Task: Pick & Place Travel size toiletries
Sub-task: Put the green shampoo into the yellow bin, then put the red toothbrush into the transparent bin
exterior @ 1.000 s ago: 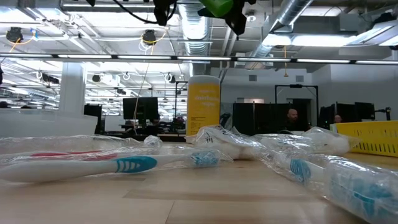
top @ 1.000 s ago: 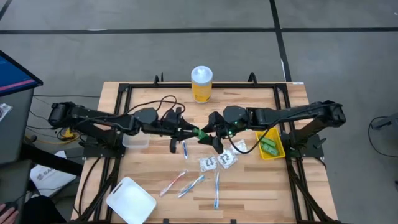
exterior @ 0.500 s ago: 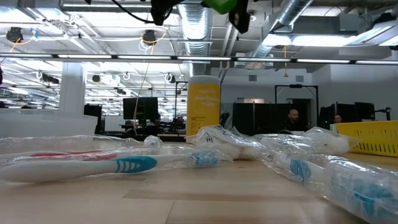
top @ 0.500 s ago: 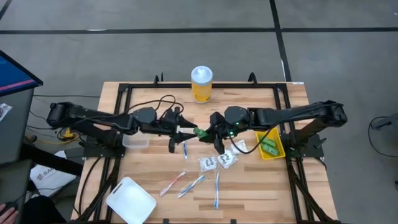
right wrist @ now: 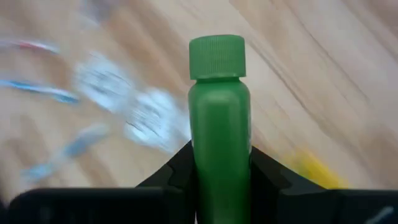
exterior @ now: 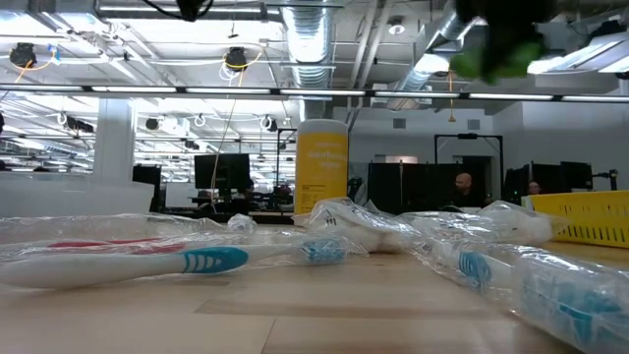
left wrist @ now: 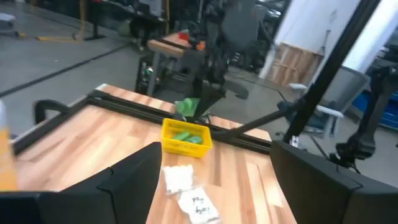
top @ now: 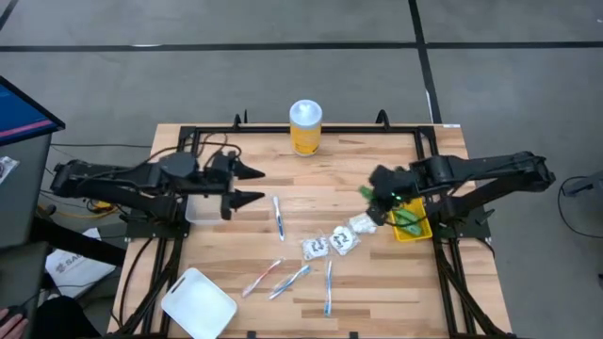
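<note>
A small green bottle point(right wrist: 217, 106) with a ribbed screw cap hangs above the table, and my right gripper point(top: 375, 198) is shut on it just left of the yellow bin point(top: 411, 222), which holds green items. It shows as a green blur point(exterior: 496, 54) in the low view. My left gripper point(top: 247, 184) stands open with nothing in it over the table's left half. Toothbrushes point(top: 278, 217) point(top: 294, 278) and white packets point(top: 316, 247) point(top: 344, 240) lie flat on the wood. My right gripper pinches the green bottle's lower body point(right wrist: 217, 177) between its two fingers, one on each side. The bottle lies along the fingers, its cap end point(right wrist: 216, 57) pointing away from the wrist. It is lifted clear of the table.
A tall yellow jar point(top: 305, 127) with a white lid stands at the far middle. A clear tub point(top: 204, 209) sits under the left arm and a white lid point(top: 198, 303) lies at the near left. Another packet point(top: 363, 224) lies beside the bin.
At the table's middle my right gripper shut on the green bottle while my left gripper opened and let it go. The left gripper then drew back toward the table's left edge. The right gripper carried the bottle toward the right edge, up to the yellow bin.
</note>
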